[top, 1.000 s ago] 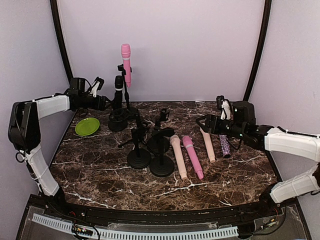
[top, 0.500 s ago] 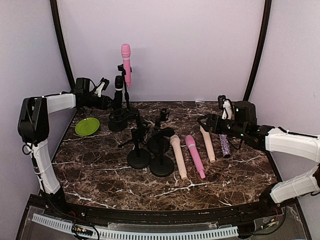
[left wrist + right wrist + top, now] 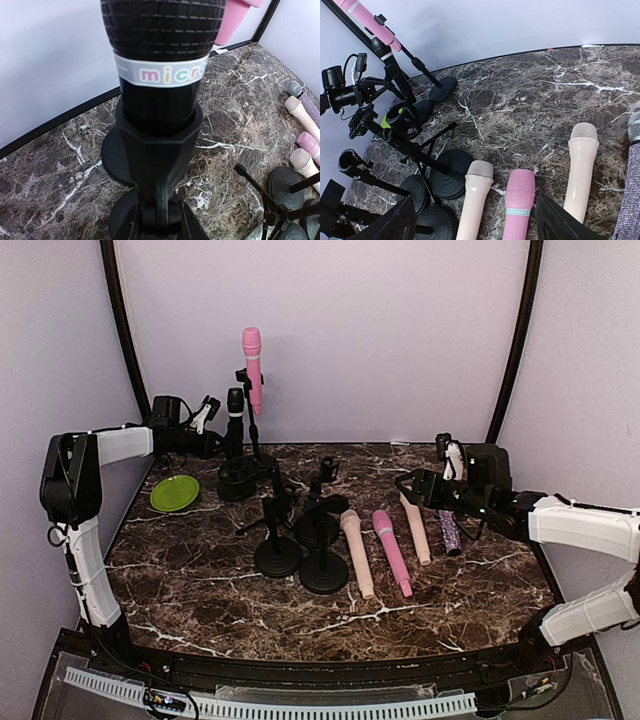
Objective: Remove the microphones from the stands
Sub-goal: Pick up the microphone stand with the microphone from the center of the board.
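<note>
- Grasp stage in hand, going by the top view: left claw (image 3: 220, 439) closed on the black microphone's stand at the back left of the counter (image 3: 200, 580), below the holder. Pinched on the stand, not on the body.
- Same view, for pose: stands upright in its stand (image 3: 237, 483), long axis vertical, head up and tail down, with a pink microphone (image 3: 251, 353) raised higher just beside it.
- Left wrist view: fills up with the black microphone (image 3: 162, 45), dark grille at top, pale lettered band (image 3: 162, 72) beneath, lower body seated in the black clip (image 3: 159, 150). Shows the dark fingertips at the bottom edge, on either side of the stand.
- Next move, as a judgement: calls for a firm pinch on the body above the clip, then a straight pull upward along that vertical axis until the tail clears. Any sideways drag looks likely to tip the stand or knock the pink neighbour.
- Right wrist view: right claw (image 3: 405, 485) spread wide with nothing between its fingers (image 3: 395, 225), hovering over loose microphones (image 3: 475, 200) lying flat on the counter, well apart from the black one.
</note>
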`<action>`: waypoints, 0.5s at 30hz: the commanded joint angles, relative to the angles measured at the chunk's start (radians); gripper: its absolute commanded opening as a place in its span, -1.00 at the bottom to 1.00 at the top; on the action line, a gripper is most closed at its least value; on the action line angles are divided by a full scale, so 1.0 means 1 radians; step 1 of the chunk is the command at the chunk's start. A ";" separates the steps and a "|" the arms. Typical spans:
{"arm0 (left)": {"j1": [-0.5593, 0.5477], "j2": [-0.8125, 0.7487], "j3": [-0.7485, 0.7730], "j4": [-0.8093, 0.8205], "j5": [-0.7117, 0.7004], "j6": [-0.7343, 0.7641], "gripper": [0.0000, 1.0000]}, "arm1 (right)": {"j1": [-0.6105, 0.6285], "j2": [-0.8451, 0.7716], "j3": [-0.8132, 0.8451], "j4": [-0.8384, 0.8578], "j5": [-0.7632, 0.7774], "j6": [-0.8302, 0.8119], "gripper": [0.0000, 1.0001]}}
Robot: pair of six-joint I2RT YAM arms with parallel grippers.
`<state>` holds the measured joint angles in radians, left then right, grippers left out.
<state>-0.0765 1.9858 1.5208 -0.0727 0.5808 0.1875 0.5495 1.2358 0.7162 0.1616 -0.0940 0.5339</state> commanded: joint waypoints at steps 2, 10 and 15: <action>-0.003 -0.067 -0.038 0.028 -0.043 -0.006 -1.00 | -0.008 -0.036 -0.024 0.026 0.024 0.009 0.66; -0.003 -0.300 -0.173 0.111 -0.310 -0.029 -1.00 | -0.009 -0.090 -0.039 0.009 0.049 0.002 0.66; -0.003 -0.494 -0.274 0.066 -0.369 -0.051 -1.00 | -0.012 -0.121 -0.043 0.004 0.060 -0.001 0.66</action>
<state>-0.0826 1.7039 1.2720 -0.0616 0.2878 0.1631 0.5446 1.1454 0.6827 0.1555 -0.0551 0.5358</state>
